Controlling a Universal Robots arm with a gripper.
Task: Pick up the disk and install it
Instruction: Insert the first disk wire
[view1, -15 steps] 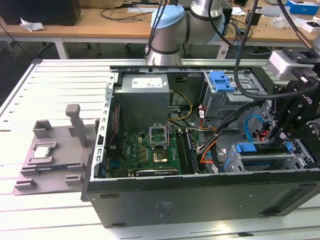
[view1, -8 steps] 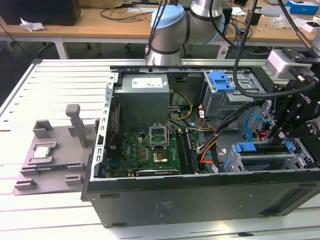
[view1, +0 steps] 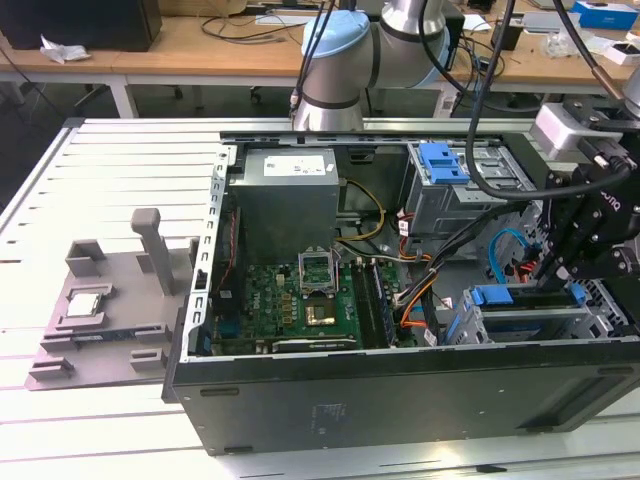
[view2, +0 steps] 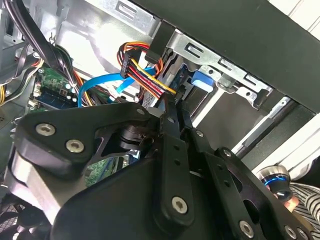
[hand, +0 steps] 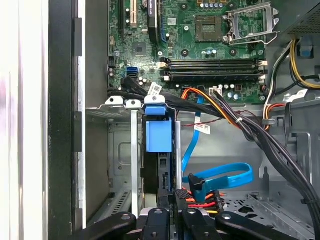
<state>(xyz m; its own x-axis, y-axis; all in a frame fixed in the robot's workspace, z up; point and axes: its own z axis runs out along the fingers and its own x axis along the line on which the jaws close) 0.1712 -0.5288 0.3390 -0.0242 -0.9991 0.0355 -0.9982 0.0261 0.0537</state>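
Evidently the disk (hand: 159, 137) is already standing on edge inside the grey drive cage (hand: 120, 150) at the front corner of the open computer case (view1: 400, 400). Its bright blue bracket faces the first wrist view and shows as a blue tab in the second wrist view (view2: 202, 80). The pincer (hand: 170, 202) is drawn narrow, its 2 fingers (view2: 175, 150) lying almost together, and it appears to be empty, at the disk's near end. In the exterior view the pincer (view1: 560, 285) hangs over the blue-edged disk (view1: 520, 318) at that view's right.

I judge the pick-up done and the seating step in hand, with the disk partly down its slot. That step calls for keeping the disk square to the cage rails. It must also stay clear of the blue data cable (hand: 225, 175) and the red-and-orange power plug (hand: 197, 197) just beside it. The case rests on the slatted counter (view1: 100, 180).
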